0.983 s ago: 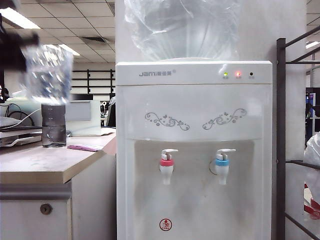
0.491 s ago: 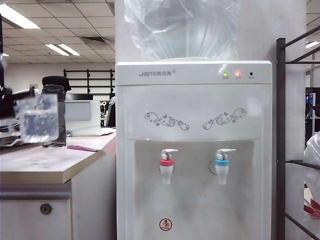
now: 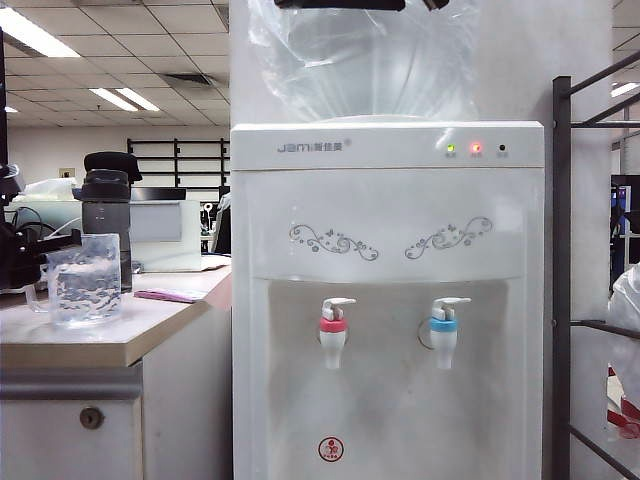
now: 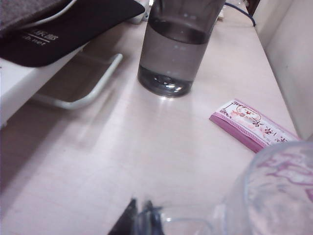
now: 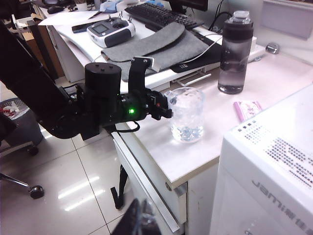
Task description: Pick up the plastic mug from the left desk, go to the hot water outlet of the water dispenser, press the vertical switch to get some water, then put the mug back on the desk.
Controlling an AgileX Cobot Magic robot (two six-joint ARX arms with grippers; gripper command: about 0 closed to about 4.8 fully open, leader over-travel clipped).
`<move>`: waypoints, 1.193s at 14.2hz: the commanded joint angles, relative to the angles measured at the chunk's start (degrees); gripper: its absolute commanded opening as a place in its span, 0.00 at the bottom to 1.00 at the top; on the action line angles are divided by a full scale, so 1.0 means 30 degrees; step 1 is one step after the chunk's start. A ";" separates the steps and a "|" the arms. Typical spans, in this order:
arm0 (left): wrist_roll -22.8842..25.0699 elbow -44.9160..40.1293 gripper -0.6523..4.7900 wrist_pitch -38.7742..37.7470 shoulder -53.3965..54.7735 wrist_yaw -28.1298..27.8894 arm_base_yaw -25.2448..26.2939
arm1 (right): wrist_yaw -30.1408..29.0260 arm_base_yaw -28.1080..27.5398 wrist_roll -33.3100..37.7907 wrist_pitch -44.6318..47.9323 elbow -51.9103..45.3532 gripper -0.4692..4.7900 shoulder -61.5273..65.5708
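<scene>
- Exterior view: we see the plastic mug (image 3: 85, 279), water inside, standing on the left desk (image 3: 95, 335) near its front edge, in front of the dark lidded flask (image 3: 108, 215). The left gripper (image 3: 30, 262) sits at the mug's handle side, jaws clenched on the handle as far as we can tell. The water dispenser (image 3: 388, 290) stands right of the desk; hot water outlet (image 3: 334, 332) with red collar, vertical switch (image 3: 338, 303) on top, untouched now. Writing: grey "Jam" logo plus small characters we can't read; round red sticker low on the front, illegible.
- Left wrist view: mug (image 4: 274, 193) close to the lens, pink showing through its clear wall, base on the desk (image 4: 122, 147). Left gripper (image 4: 142, 221) tips pinched on the clear handle. Pink packet (image 4: 252, 125) beyond the mug; flask (image 4: 173, 49) further back. White text ending ".net" on a black pad (image 4: 63, 29).
- Right wrist view: the left gripper (image 5: 159, 105) grips the handle of the mug (image 5: 187, 115) on the desk (image 5: 205, 142). Right gripper (image 5: 139, 220) hangs clear of the desk, clenched, empty. "Jam" lettering on the dispenser (image 5: 266, 181) top, fine print unreadable.
- Step, we judge: setting down. Make sure the base rests flat, open slowly, back straight off the handle so nothing tips.
</scene>
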 commanded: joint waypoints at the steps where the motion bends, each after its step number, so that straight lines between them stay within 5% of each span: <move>1: -0.0175 0.0138 0.38 0.0488 -0.0095 -0.0051 0.0015 | -0.0036 0.0051 -0.0007 0.0270 0.0160 0.09 -0.0066; 2: -0.0182 0.0138 0.52 0.0750 -0.0102 -0.0051 0.0015 | -0.0036 0.0051 0.0000 0.0270 0.0175 0.09 -0.0066; 7: 0.0262 -0.0867 0.51 0.0321 -0.1173 -0.0044 0.0022 | 0.0080 0.0670 0.0240 0.0197 0.0182 0.09 -0.0138; 10: 0.0087 -0.2951 0.51 -0.3089 -0.4692 0.1224 -0.0022 | 0.1931 0.1749 0.0240 -0.0444 0.0342 0.09 -0.0124; 12: -0.0721 -0.4626 0.42 -0.5712 -0.8961 0.4073 -0.0022 | 0.2193 0.1851 0.0233 -0.1792 0.0933 0.09 -0.0095; 13: -0.0911 -0.5056 0.12 -0.7934 -1.1766 0.5486 -0.0029 | 0.2186 0.1829 0.0262 -0.1902 0.0940 0.09 -0.0102; 17: -0.1042 -0.5151 0.11 -1.3551 -1.7726 0.5085 -0.0233 | 0.1625 0.2353 0.0073 -0.2856 0.1005 0.09 -0.0437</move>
